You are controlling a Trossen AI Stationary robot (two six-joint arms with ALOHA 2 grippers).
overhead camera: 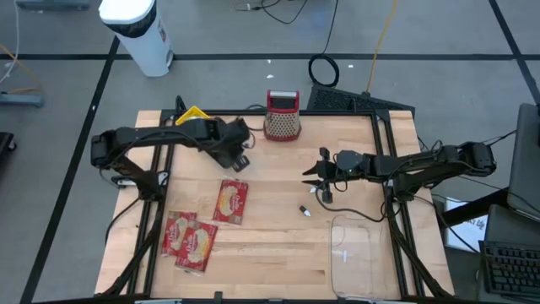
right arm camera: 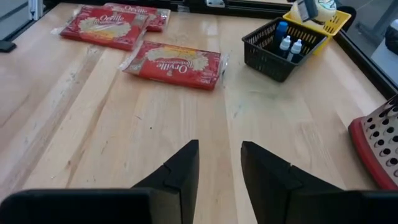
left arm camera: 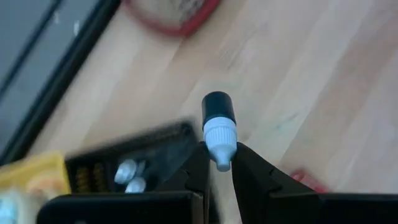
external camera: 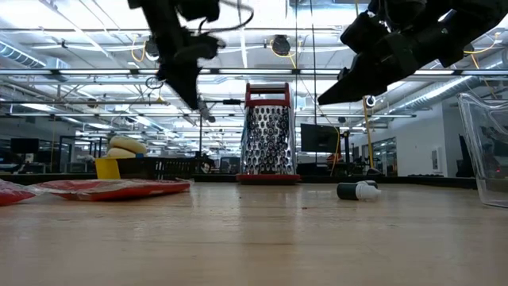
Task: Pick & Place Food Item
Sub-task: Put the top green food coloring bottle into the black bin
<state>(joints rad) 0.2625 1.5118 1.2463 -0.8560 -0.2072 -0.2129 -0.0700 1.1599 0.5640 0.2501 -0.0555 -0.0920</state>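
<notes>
Three red food packets (overhead camera: pixel 232 201) (overhead camera: pixel 179 230) (overhead camera: pixel 199 247) lie flat on the wooden table's near left; they also show in the right wrist view (right arm camera: pixel 177 62). My left gripper (left arm camera: pixel 221 160) hangs above the table beside a black basket (right arm camera: pixel 286 46), shut on a small bottle (left arm camera: pixel 219 124) with a black end and a white end. The basket holds more small bottles (right arm camera: pixel 289 45). Another small bottle (overhead camera: pixel 305 210) lies on its side on the table. My right gripper (right arm camera: pixel 219 152) hovers open near the table's middle right (overhead camera: pixel 312 176), with nothing between its fingers. My left gripper pinches the bottle's white tapered end (left arm camera: pixel 222 152) between its two fingertips. The fingers slant down and the bottle lies along them, its black end (left arm camera: pixel 218 107) sticking out past the tips. The bottle is lifted clear of the table.
A metal grater with a red frame (overhead camera: pixel 283 118) stands at the far middle. A clear plastic container (overhead camera: pixel 350 253) sits at the near right. A yellow tray (overhead camera: pixel 192 114) is behind the basket. Bare wood lies between the packets and the container.
</notes>
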